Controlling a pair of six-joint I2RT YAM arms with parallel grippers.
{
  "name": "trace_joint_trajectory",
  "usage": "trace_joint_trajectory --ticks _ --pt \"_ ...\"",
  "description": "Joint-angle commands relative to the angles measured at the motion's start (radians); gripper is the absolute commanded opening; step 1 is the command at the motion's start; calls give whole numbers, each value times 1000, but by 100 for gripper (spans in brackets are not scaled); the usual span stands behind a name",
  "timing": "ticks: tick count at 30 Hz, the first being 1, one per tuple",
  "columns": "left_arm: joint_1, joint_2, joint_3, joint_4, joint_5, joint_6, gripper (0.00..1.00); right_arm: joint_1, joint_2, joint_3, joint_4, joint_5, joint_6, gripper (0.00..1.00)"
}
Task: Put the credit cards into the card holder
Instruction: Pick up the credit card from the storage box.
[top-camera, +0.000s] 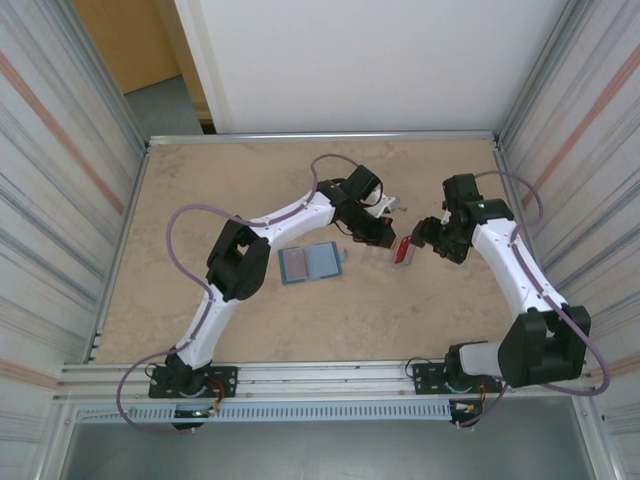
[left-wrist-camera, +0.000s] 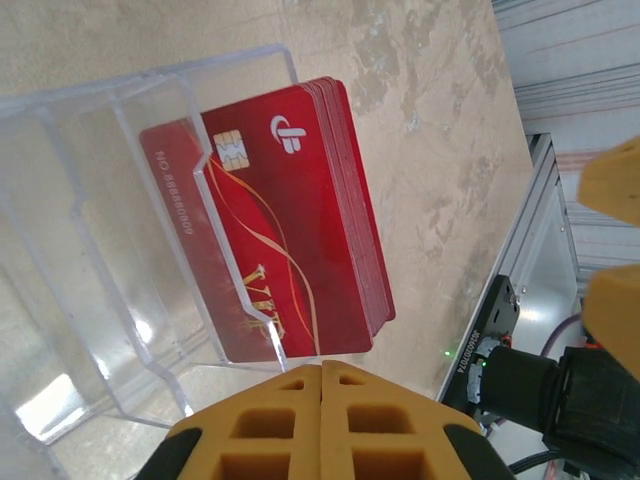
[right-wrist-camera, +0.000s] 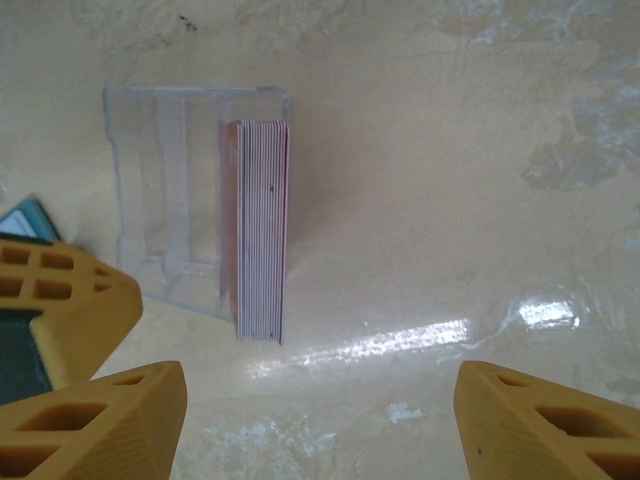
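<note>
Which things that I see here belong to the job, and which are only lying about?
For the job:
- credit cards, a red stack
- card holder, the clear plastic case with the stack standing in it

Only there:
- teal wallet, lying open

clear case (right-wrist-camera: 165, 200) and left claw (left-wrist-camera: 322, 372) block the cards' (right-wrist-camera: 262, 225) one side, bare table (right-wrist-camera: 450, 200) opposite.
</note>
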Motion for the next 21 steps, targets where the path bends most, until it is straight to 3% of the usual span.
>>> trace_joint_trajectory --ticks 1,12,21 --pt "23 -3 25 -42 -28 48 0 14 53 2 55 -25 4 70" --pt "40 108 68 -43 6 18 0 56 257 110 51 -6 -24 69" --pt "49 155 45 -58 -11 21 0 62 306 126 30 22 -33 67"
